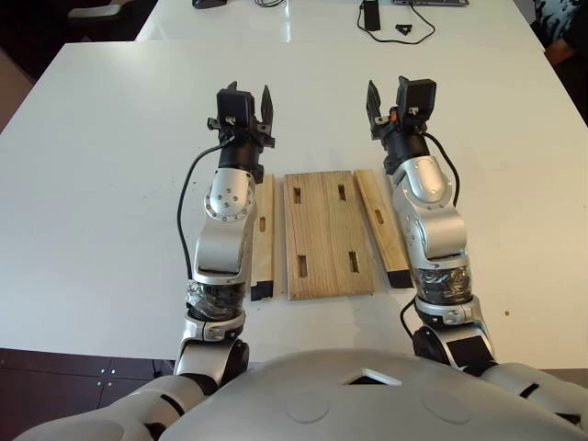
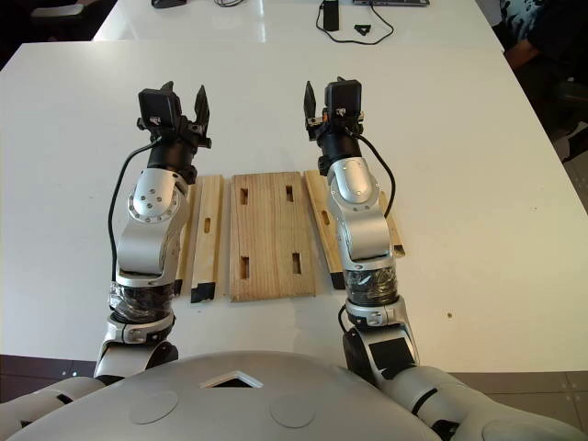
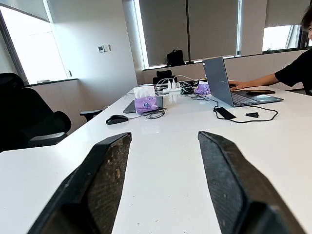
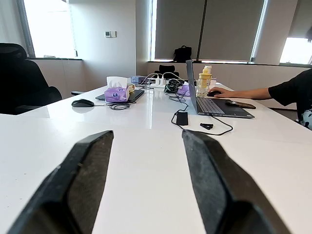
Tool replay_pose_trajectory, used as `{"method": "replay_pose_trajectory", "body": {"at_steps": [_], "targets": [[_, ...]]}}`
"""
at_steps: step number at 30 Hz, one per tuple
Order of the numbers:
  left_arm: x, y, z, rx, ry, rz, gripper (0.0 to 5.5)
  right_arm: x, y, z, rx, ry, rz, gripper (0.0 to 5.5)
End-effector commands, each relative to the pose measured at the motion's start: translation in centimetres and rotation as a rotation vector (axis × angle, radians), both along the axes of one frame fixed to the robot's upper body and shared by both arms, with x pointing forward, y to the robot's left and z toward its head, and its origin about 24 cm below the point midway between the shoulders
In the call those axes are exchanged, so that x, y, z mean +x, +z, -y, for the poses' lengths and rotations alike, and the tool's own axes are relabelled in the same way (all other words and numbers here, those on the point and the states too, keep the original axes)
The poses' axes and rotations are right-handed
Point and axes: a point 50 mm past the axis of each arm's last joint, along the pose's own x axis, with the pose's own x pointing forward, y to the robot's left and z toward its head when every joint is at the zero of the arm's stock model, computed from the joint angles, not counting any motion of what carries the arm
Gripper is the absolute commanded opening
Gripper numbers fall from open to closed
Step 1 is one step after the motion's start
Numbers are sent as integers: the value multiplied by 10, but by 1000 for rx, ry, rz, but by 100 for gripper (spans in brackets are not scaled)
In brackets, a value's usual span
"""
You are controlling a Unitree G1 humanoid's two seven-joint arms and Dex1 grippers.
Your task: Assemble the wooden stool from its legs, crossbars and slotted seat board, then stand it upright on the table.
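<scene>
Slotted seat board (image 1: 328,234): lies flat on the white table (image 1: 110,184), between the two forearms.
Left strip (image 1: 264,241): slotted wood, just beside the board's left edge, partly under the left arm.
Right strip (image 1: 383,225): the same, at the board's right edge, partly under the right arm.
Left gripper (image 1: 248,96): beyond the wood, fingers spread, empty.
Right gripper (image 1: 386,96): likewise spread, empty.
Far end: laptop (image 4: 214,100), tissue box (image 4: 117,89).

An office meeting room: a long white table (image 4: 131,122) carries a laptop (image 4: 219,106), with mouse (image 4: 82,103) and tissue box (image 4: 116,91) left of it, blinds (image 4: 229,29) behind it, and a black chair (image 4: 19,83) far left of it.
</scene>
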Motion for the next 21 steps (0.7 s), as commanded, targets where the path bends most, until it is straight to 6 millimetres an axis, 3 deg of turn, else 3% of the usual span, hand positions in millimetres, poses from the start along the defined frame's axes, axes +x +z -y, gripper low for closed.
{"method": "replay_pose_trajectory", "body": {"at_steps": [1, 21], "targets": [[1, -1, 2, -10, 13, -10, 254, 0, -2, -3, 0, -2, -20, 261], [2, -5, 3, 28, 14, -34, 254, 0, -4, -4, -35, -7, -31, 261]]}}
